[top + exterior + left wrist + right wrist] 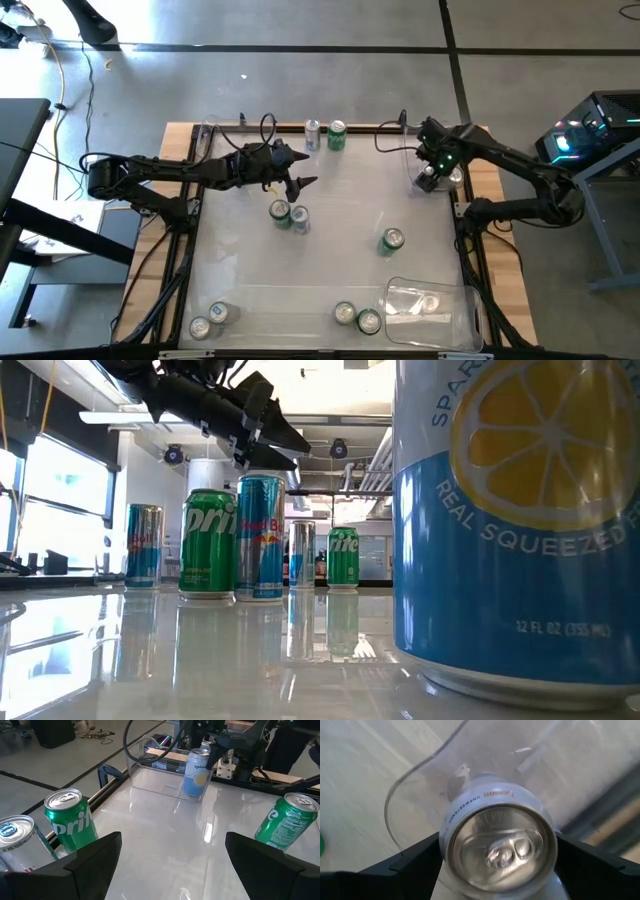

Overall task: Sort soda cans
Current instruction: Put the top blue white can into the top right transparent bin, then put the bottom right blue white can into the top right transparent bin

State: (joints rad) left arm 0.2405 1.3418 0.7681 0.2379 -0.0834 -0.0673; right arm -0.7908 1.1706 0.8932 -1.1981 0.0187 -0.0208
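Observation:
My left gripper (303, 186) (172, 840) hangs open above the table's middle, just beyond two upright soda cans, one green (280, 211) and one silver-blue (299, 221). It touches nothing. My right gripper (432, 172) (497, 850) is opening around a silver-white and blue soda can (495, 835) (196, 770) inside the clear bin (400, 160) at the far right. A green can (337, 135) and a silver can (313, 133) stand at the far edge. Another green can (392, 240) stands right of centre, and several more stand along the near edge. My right gripper is open around the silver-white can's upper body, just below the rim (452, 827), one finger (415, 860) on each side. The fingers come from above, pointing down. The can stays roughly upright within the clear bin's wall. Whether its base rests on the bin floor I cannot tell.
A second clear bin (432, 305) at the near right corner holds a can. Pairs of cans stand near the near edge on the left (210, 320) and in the middle (357, 318). A blue lemon-printed can (520, 520) stands right in front of the low camera. Cables run along the far edge.

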